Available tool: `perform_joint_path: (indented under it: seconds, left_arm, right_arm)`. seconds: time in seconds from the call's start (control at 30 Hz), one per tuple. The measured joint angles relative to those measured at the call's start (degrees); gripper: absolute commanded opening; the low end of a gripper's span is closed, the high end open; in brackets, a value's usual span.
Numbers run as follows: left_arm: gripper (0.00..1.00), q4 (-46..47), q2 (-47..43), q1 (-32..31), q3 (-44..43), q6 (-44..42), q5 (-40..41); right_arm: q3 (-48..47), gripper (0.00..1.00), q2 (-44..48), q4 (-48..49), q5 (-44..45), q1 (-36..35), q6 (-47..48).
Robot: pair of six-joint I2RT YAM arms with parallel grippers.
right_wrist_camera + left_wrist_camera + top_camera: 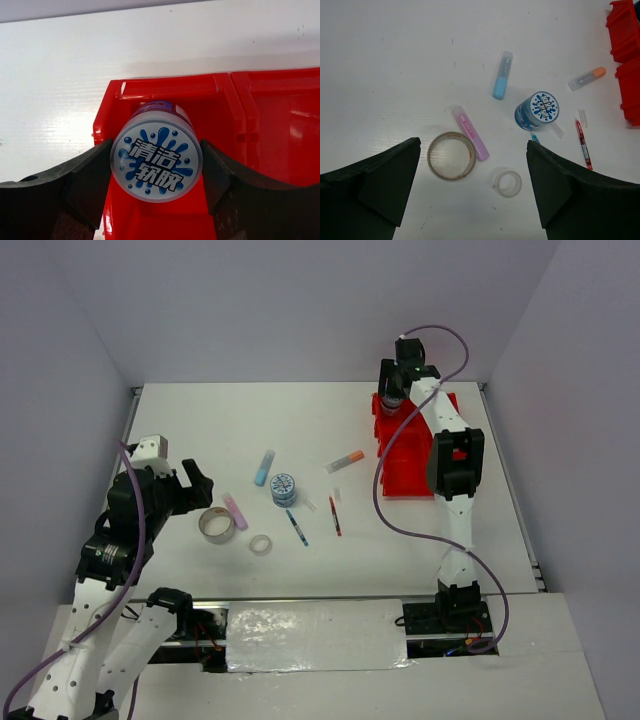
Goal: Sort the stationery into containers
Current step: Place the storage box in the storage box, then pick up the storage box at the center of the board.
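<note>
Your right gripper [156,170] clamps a jar [156,161] above the tray's [280,125] eleven o'clock compartment: this is the drop-off step. Next, lower and let go inside the walls. Your left gripper [472,146] hangs spread wide over a ring [451,155] at eight o'clock.

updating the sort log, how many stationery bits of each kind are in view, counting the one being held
blue patterned jars: 2
tape rings: 2
pens: 2
short sticks: 3
small clear caps: 2
total: 11
</note>
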State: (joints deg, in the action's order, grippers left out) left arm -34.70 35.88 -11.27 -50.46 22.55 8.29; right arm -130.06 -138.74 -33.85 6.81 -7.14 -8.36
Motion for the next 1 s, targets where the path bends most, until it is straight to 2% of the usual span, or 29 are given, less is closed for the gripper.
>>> perform_joint_path:
  seconds: [0.07, 0.1, 0.17, 0.23, 0.53, 0.73, 0.83, 1.0]
  left_arm:
    - [0.99, 0.0, 0.0, 0.0, 0.0, 0.0, -0.1]
    - [0.99, 0.0, 0.0, 0.0, 0.0, 0.0, -0.2]
    - [0.99, 0.0, 0.0, 0.0, 0.0, 0.0, -0.5]
    - [0.99, 0.0, 0.0, 0.0, 0.0, -0.1, -0.7]
    - [0.99, 0.0, 0.0, 0.0, 0.0, -0.1, -1.1]
    - [0.99, 0.0, -0.1, 0.0, 0.0, 0.0, -0.3]
    - [0.99, -0.5, -0.1, 0.3, 0.0, 0.5, 3.3]
    - [0.99, -2.5, 0.9, 4.7, -0.1, 2.0, 8.5]
  right_arm:
    - [0.0, 0.68, 0.0, 0.4, -0.1, 0.0, 0.2]
    - [0.0, 0.79, 0.0, 0.7, -0.1, 0.0, 0.4]
    - [0.0, 0.85, 0.0, 1.3, -0.2, 0.0, 0.6]
    - [0.0, 1.0, 0.0, 2.6, -0.2, 0.1, 0.9]
    - [1.0, 1.0, 0.7, 3.9, -2.1, 0.3, 1.7]
    - [12.5, 1.0, 12.5, 3.8, -4.4, -1.6, 0.6]
    - [18.1, 1.0, 22.5, 4.2, -2.9, -6.4, 0.5]
    - [28.0, 1.0, 38.8, 8.0, -1.2, -21.9, -0.7]
